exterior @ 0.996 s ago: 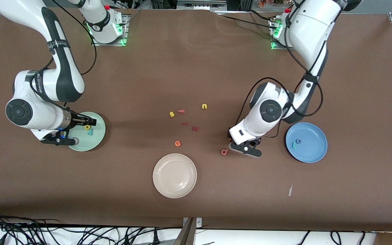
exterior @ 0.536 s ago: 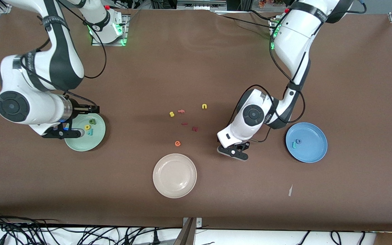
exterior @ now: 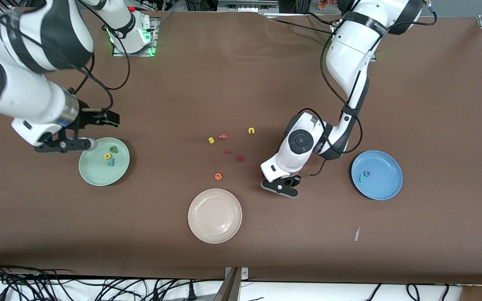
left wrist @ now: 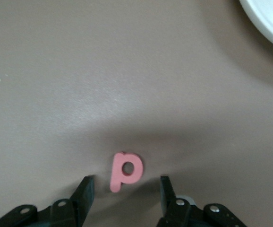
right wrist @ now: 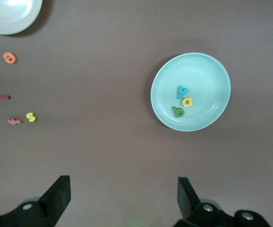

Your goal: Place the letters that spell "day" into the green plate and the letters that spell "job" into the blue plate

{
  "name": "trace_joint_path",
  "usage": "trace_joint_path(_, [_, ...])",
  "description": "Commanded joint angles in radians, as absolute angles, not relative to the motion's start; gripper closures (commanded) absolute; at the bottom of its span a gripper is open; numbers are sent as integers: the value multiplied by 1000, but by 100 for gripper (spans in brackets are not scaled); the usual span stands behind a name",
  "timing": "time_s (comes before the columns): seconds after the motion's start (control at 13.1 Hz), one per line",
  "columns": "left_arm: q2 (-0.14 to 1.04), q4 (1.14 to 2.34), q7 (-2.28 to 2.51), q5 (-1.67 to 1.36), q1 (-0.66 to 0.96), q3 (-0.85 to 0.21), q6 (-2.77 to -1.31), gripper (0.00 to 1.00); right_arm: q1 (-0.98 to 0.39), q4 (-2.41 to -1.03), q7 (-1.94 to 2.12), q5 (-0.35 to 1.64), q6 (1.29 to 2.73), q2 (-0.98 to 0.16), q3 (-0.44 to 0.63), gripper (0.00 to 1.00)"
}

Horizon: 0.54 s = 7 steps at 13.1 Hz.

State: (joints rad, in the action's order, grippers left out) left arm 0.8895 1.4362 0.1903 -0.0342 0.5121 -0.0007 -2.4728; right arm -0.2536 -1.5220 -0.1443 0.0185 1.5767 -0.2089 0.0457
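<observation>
Salmon-pink "p" (left wrist: 125,171) lies flat on the table between the left gripper's (left wrist: 125,196) parted, empty fingers; a crooked pinch could flick it away (it is tiny). Cream-white plate (exterior: 195,225) holds nothing. Blue plate (exterior: 387,186) has the "j" (exterior: 361,178) and "o" (exterior: 367,173). Green plate (exterior: 92,173) holds "d" (exterior: 107,156), "a" (exterior: 113,149), "y" (exterior: 111,162); right gripper (right wrist: 122,196) hangs open above the table beside it.

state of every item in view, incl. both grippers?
green plate: holds green d, yellow a, teal y
blue plate: holds teal j, blue o
pink p: flat on table, between the fingers, not gripped
left gripper: open, low around p
right gripper: open, empty, raised beside green plate
cream plate: empty
</observation>
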Motion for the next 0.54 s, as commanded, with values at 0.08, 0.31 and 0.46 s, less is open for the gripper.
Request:
trace_joint_path(0.08, [917,1401,202,-2,522,21,-2483,35,-166,-1623,-135,14,1640,-78,-20,0])
trace_joint_path(0.31, [928,1391,202,-2,522,21,-2490,36,-155,-1649,-143,-44,1649,-25,-21,0])
trace_joint_path(0.46, [928,1391,199,-2,522,26,-2490,45,-124,-1651,-137,-35,1590,-3,1,0])
